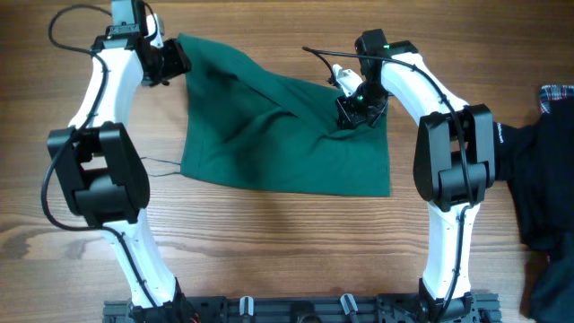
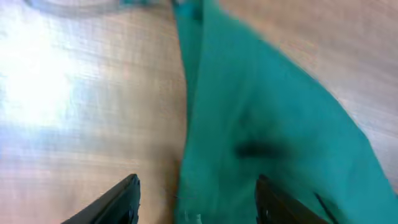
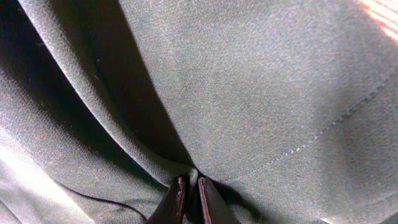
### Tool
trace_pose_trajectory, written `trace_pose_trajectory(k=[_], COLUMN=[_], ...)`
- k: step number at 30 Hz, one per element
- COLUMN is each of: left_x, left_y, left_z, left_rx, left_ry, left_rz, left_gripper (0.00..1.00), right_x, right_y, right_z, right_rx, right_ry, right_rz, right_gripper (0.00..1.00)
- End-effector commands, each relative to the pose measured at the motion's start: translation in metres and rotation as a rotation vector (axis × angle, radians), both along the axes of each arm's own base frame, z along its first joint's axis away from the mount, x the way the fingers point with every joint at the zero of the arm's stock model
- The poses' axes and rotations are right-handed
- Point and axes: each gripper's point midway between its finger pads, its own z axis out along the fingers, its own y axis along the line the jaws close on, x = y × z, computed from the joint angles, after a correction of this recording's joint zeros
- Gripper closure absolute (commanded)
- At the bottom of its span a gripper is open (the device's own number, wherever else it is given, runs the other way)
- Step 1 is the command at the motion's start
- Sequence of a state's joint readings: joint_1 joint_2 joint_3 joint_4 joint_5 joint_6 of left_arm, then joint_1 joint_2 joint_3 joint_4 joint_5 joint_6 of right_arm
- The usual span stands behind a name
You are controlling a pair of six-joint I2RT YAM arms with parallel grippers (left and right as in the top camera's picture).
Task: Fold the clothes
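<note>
The clothes are one dark green garment lying mostly flat on the wooden table, with creases running toward its upper right. My left gripper hovers at the garment's far left corner. In the left wrist view its fingers stand well apart, open, with the green cloth's edge on the table between them. My right gripper is at the garment's upper right part. In the right wrist view it is shut on a pinched fold of the green fabric.
A black garment and a plaid cloth lie at the table's right edge. A thin dark cord trails from the green garment's left side. Bare wood stretches between the garment and the arm bases.
</note>
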State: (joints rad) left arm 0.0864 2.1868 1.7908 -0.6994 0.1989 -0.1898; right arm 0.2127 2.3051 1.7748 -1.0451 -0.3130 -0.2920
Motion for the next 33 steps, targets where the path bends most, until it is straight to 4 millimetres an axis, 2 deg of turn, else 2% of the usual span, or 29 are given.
trace_pose_trajectory(k=[1, 5, 9, 14, 15, 16, 19, 20, 21, 23, 24, 25, 31, 33], left_x=[0.016, 0.030, 0.034, 0.034, 0.034, 0.035, 0.035, 0.036, 0.037, 0.034, 0.023, 0.015, -0.057, -0.072], left_y=[0.008, -0.007, -0.009, -0.016, -0.016, -0.016, -0.019, -0.020, -0.024, -0.025, -0.026, -0.027, -0.041, -0.049], left_z=[-0.034, -0.040, -0.061, -0.060, -0.060, -0.060, -0.052, -0.044, -0.024, -0.003, 0.013, 0.017, -0.007, -0.010], left_rx=[0.083, 0.057, 0.049, 0.009, 0.010, 0.010, -0.008, -0.013, -0.030, -0.029, -0.033, -0.038, -0.106, -0.117], left_ry=[-0.027, -0.101, -0.095, -0.103, -0.106, -0.107, -0.120, -0.133, -0.167, -0.185, -0.166, -0.143, 0.177, 0.241], left_rz=[-0.086, -0.211, -0.214, -0.235, -0.235, -0.235, -0.242, -0.243, -0.257, -0.259, -0.258, -0.257, -0.260, -0.272], left_gripper=[0.42, 0.48, 0.44, 0.48, 0.51, 0.63, 0.86, 0.91, 0.94, 0.94, 0.94, 0.94, 0.94, 0.94], right_x=[0.002, 0.004, 0.005, 0.008, 0.008, 0.008, 0.008, 0.008, 0.008, 0.008, 0.009, 0.009, 0.011, 0.013], right_y=[-0.007, -0.006, -0.006, -0.005, -0.005, -0.005, -0.005, -0.005, -0.005, -0.005, -0.005, -0.005, -0.005, -0.004], right_z=[-0.011, -0.011, -0.011, -0.011, -0.011, -0.011, -0.011, -0.011, -0.011, -0.011, -0.011, -0.011, -0.010, -0.010], right_rx=[-0.035, -0.034, -0.033, -0.029, -0.030, -0.030, -0.030, -0.030, -0.030, -0.030, -0.029, -0.029, -0.027, -0.025], right_ry=[-0.008, -0.016, -0.019, -0.034, -0.034, -0.034, -0.034, -0.033, -0.033, -0.035, -0.037, -0.037, -0.048, -0.056], right_rz=[-0.008, -0.009, -0.009, -0.010, -0.010, -0.010, -0.010, -0.010, -0.009, -0.010, -0.009, -0.010, -0.008, -0.009], right_gripper=[0.91, 0.91, 0.90, 0.89, 0.89, 0.89, 0.89, 0.89, 0.89, 0.89, 0.89, 0.89, 0.89, 0.89])
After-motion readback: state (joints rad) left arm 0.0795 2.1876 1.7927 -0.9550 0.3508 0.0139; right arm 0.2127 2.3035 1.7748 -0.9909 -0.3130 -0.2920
